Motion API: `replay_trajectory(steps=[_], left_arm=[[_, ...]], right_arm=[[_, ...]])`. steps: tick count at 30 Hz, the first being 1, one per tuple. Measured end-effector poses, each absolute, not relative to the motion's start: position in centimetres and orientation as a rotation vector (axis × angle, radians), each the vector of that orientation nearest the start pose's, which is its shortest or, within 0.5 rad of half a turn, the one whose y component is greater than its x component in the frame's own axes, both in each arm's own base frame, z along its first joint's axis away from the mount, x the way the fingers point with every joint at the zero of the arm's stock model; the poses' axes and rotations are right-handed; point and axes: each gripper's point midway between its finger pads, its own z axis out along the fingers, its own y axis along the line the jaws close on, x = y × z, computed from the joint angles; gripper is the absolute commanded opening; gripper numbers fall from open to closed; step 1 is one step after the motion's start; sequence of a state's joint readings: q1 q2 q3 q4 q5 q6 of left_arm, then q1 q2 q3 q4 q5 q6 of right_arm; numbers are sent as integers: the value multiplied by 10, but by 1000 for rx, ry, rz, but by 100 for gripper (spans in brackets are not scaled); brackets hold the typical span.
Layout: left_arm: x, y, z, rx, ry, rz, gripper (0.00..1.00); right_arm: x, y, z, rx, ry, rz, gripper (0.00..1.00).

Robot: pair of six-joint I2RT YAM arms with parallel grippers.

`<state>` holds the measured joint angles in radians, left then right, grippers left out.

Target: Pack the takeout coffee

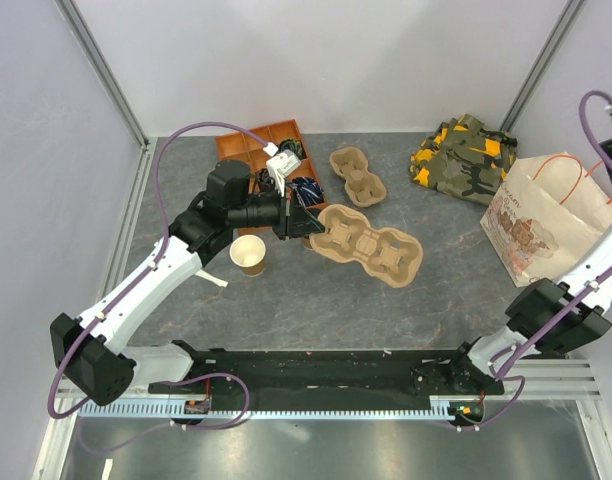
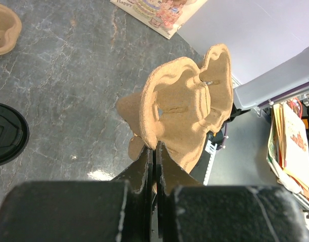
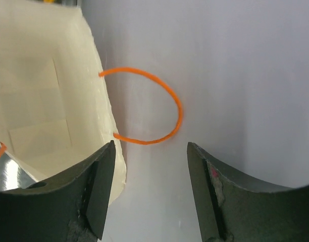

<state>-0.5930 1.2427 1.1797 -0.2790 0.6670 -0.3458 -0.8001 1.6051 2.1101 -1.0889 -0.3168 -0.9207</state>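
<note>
The carrier [image 2: 185, 106], pinched at its rim by the left tool [image 2: 155, 146], should be laid flat by the coffee [image 2: 3, 133] standing nearby on the tabletop [image 2: 68, 75], while the right tool [image 3: 152, 151] is held spread near the bag [image 3: 38, 101].

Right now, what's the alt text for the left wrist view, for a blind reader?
The left tool, shut, pinches the edge of a moulded pulp cup carrier, holding it tilted over the grey table. A round black lid sits at the frame's left edge; a second carrier peeks in top left.
</note>
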Motion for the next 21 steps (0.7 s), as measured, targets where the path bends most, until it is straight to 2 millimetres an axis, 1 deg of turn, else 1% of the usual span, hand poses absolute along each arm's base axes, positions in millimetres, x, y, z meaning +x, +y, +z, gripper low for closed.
replay_trajectory(steps=[4,7,10,13,15,18,21], left_arm=[[231,-302,303,733,1909,-1262,2],[232,-304,301,733,1915,-1270,2],[233,-305,299,731,1919,-1274,2],[234,-306,299,729,1919,-1276,2],[234,-306,299,728,1920,-1277,2],[233,-306,298,729,1923,-1280,2],[233,-306,297,729,1925,-1279,2]], right_arm=[[301,-281,362,-462,2240,-740,68],[303,-280,353,-544,2246,-804,71],[309,-280,355,-594,2225,-867,72],[314,-284,361,-608,2198,-915,73],[315,-285,366,-607,2184,-936,71],[314,-285,371,-595,2172,-949,70],[304,-276,371,-539,2188,-915,66]])
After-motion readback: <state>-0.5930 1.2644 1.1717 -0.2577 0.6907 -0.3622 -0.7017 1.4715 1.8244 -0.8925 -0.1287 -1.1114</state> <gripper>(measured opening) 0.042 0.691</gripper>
